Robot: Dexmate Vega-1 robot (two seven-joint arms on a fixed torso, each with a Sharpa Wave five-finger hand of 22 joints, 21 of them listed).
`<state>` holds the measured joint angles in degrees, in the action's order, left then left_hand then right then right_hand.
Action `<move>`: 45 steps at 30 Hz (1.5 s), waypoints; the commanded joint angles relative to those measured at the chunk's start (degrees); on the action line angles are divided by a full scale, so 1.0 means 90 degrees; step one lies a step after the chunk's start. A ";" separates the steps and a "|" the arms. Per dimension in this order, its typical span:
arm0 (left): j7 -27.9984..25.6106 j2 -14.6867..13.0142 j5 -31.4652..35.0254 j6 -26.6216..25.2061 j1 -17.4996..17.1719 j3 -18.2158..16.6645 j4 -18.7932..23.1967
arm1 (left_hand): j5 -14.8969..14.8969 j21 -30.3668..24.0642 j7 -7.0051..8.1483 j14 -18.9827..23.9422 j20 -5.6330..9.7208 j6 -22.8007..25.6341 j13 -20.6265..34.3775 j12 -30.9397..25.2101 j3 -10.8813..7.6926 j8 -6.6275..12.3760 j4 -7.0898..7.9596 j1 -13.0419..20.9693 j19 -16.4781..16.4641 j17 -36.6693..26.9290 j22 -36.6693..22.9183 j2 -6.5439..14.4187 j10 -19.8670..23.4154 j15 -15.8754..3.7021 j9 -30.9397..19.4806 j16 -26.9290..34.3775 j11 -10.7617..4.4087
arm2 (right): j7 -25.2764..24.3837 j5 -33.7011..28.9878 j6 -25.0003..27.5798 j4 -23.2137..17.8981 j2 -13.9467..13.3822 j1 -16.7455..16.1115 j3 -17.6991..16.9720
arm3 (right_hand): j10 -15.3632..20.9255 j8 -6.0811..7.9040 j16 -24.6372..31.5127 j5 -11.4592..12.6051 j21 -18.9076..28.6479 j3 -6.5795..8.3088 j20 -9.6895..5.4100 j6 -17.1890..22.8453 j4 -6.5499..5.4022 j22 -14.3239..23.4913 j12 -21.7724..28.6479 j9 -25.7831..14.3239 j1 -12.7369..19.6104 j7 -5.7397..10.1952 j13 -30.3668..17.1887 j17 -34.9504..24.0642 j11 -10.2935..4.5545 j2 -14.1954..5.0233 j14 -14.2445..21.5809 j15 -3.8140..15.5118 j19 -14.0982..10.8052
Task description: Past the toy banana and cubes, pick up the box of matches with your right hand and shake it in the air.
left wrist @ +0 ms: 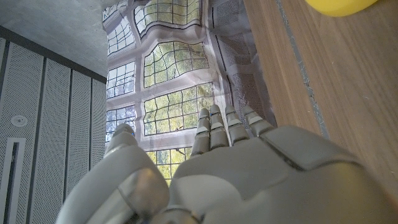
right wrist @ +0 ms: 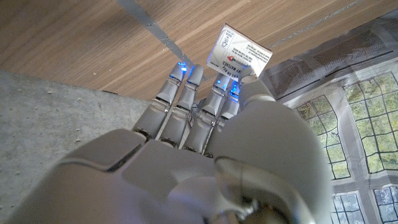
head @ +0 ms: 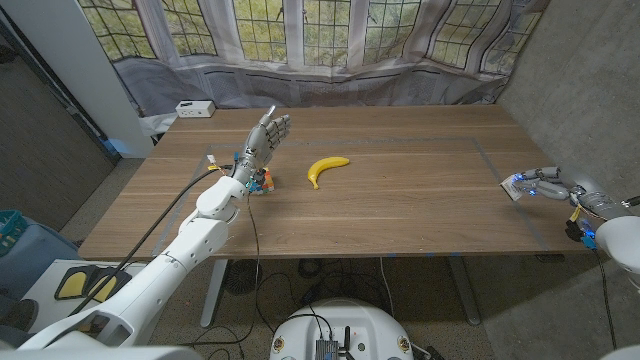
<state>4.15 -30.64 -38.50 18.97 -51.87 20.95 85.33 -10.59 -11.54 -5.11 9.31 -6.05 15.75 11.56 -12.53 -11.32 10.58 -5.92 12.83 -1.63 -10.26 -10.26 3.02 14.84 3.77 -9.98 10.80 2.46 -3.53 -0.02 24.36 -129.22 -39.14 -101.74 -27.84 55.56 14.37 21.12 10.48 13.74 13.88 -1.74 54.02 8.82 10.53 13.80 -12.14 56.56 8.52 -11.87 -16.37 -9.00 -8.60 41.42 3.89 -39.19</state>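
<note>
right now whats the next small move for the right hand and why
Probably keep the fingers closed and shake the matchbox. The right hand is at the table's right edge with its fingertips already on the matchbox, which seems pinched and is up off the wood. A firm hold while shaking looks wise. The left hand hangs open near the banana.

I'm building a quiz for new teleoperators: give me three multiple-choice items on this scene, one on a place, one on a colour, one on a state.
1. Where is the box of matches?
A. at the table's right edge
B. beside the toy banana
C. by the white box at the far left corner

2. What colour is the toy banana?
A. green
B. yellow
C. red

3. What is the right hand doing?
A. holding nothing, fingers apart
B. gripping the toy banana
C. holding the box of matches

Answers:
1 A: it shows at the right edge in the head view.
2 B: plainly yellow.
3 C: the right wrist view shows its fingertips on the box.
</note>
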 commanded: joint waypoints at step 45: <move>-0.0168 -0.0028 0.0079 0.0038 -0.0089 -0.0039 0.0136 | 0.0019 0.0004 -0.0004 -0.0035 -0.0025 0.0066 0.0018 0.0009 -0.0008 0.0030 -0.0056 -0.0053 0.0045 -0.0009 -0.0023 0.0016 -0.0005 -0.0004 -0.0037 -0.0001 -0.0004 | 0.0561 -0.1615 0.1510 0.0011 -0.1285 0.0017 0.0829 | 0.0011 -0.0017 -0.0098 -0.0010 -0.0013 0.0061 -0.0013 0.0097 -0.0004 0.0028 0.0015 -0.0007 0.0088 0.0056 -0.0027 0.0003 -0.0045 0.0019 -0.0026 0.0270 0.0016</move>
<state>2.99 -30.75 -37.94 19.18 -52.34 20.74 86.14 -10.59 -11.54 -5.11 9.31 -6.05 15.75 11.56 -12.53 -11.08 10.58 -6.17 12.83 -1.63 -10.12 -10.26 3.03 14.84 3.77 -9.98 10.80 2.46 -0.02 -13.57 36.85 -129.78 -49.01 -101.88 -21.55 55.56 14.36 20.28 10.47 13.75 13.88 -1.74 54.55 8.82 10.53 13.80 -12.10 56.87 9.03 -11.86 -16.22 -9.01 -8.29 41.43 3.90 -39.20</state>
